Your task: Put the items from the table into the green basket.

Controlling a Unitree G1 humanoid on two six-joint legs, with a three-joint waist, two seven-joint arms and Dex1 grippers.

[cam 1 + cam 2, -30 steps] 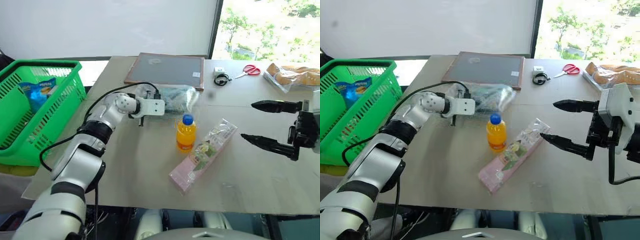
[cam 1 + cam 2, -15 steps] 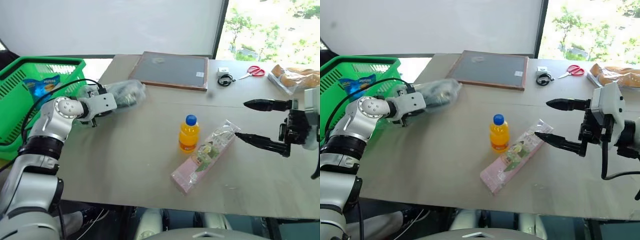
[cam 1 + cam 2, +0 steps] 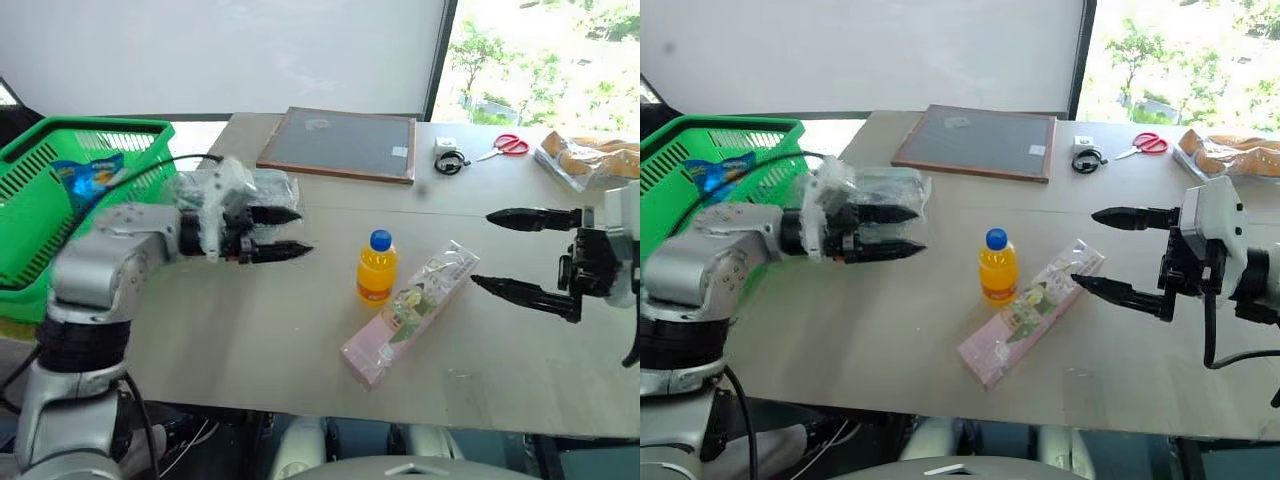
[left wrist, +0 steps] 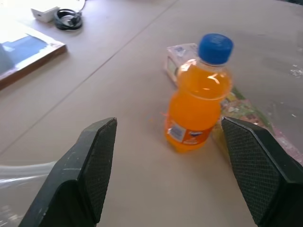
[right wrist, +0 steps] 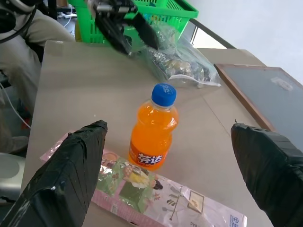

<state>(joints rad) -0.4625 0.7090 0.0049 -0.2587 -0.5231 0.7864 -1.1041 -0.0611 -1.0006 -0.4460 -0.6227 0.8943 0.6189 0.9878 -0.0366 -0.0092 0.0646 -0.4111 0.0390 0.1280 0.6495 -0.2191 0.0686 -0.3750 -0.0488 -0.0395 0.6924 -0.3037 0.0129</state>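
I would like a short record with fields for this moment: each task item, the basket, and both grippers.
orange-juice bottle with blue cap: upright on the grey-beige table, mid-table
long pink packet in clear wrap: lying flat beside the bottle
large see-through plastic bag with dark contents: on the table near its basket-side edge, behind the left gripper
bright green plastic basket: beside the table, a blue snack packet inside
left gripper: open, holding nothing
right gripper: open, above the table, holding nothing
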